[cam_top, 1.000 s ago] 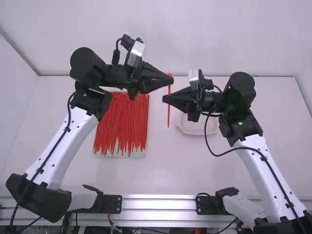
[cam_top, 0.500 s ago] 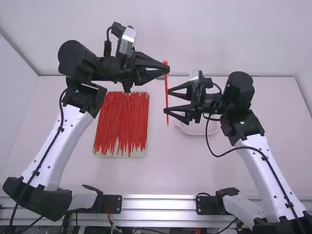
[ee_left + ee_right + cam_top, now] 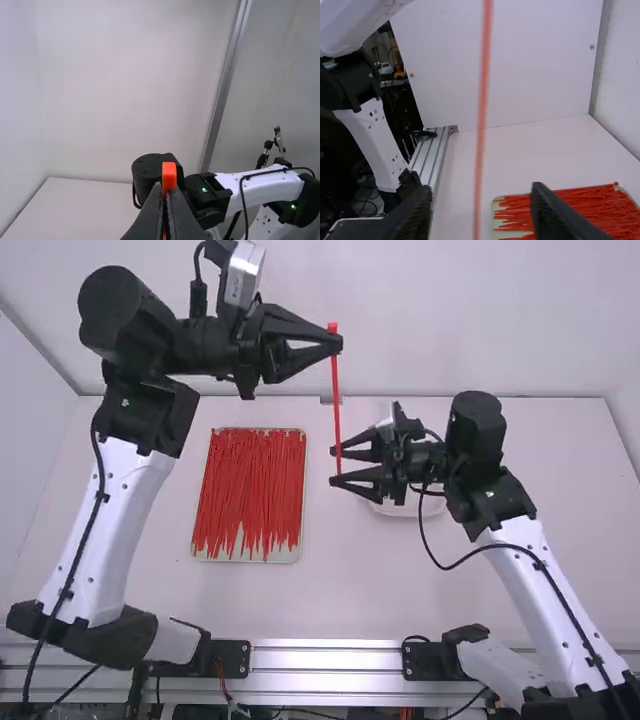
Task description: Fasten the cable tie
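Left of centre, tray (image 3: pixel 246 559) holds red ties (image 3: pixel 250 490). Up top, left tool (image 3: pixel 335 340) pinches straight red cable tie (image 3: pixel 337 410) by its head; right tool (image 3: pixel 337 468) spread around its tail.

L tool (image 3: pixel 164 202) pinching cable tie (image 3: pixel 169 174) head; R arm (image 3: pixel 260 187) behind.

The cable tie (image 3: pixel 337 400) is smooth plastic; fingers (image 3: pixel 149 219) and table (image 3: pixel 450 570) look matt.

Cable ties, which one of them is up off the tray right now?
The single red cable tie hanging upright from the left gripper, pinched at its head. All the others lie flat in the tray.
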Available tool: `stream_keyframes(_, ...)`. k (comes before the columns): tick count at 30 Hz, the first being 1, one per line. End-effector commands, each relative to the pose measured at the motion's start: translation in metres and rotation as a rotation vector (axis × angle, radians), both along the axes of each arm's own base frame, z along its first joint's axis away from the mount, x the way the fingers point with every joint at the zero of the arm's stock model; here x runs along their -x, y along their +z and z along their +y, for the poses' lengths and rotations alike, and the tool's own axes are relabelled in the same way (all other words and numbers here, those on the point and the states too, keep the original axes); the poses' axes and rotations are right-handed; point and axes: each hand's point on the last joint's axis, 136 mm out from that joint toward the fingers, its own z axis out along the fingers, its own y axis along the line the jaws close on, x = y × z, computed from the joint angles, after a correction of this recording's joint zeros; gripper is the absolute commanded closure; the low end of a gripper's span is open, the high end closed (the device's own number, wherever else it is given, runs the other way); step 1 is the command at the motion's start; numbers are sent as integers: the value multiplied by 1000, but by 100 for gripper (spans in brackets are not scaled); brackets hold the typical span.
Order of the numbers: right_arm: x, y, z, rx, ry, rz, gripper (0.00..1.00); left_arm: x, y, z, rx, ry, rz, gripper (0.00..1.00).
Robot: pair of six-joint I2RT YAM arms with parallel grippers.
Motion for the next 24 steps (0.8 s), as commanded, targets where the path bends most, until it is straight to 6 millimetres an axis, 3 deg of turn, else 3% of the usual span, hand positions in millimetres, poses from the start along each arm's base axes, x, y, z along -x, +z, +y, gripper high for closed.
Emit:
stream_keyframes(1,2,12,0,-12,13,-28,61,2,7,0,4,-3,-40,98)
stream_keyframes(4,3,11,0,-11,14,-23,86,0,6,0,5,0,-34,98)
stream_keyframes(5,3,11,0,-11,14,-24,100,-1,5,0,6,5,-31,98)
stream_keyframes(13,-6,11,-8,-10,-21,-20,100,-2,7,2,12,13,-55,98)
stream_keyframes(14,-6,11,-8,-10,-22,-20,100,-2,7,2,13,14,-59,92)
stream_keyframes(15,-6,11,-8,-10,-21,-20,100,-4,7,4,15,25,-65,59)
stream_keyframes(16,-6,11,-8,-10,-22,-22,100,-5,7,4,15,27,-65,50)
stream_keyframes(17,-6,13,-8,-14,-25,-11,100,-11,7,8,18,53,-55,4)
stream_keyframes(24,-15,29,-19,-45,-78,25,100,-39,-7,27,-9,165,-12,1)
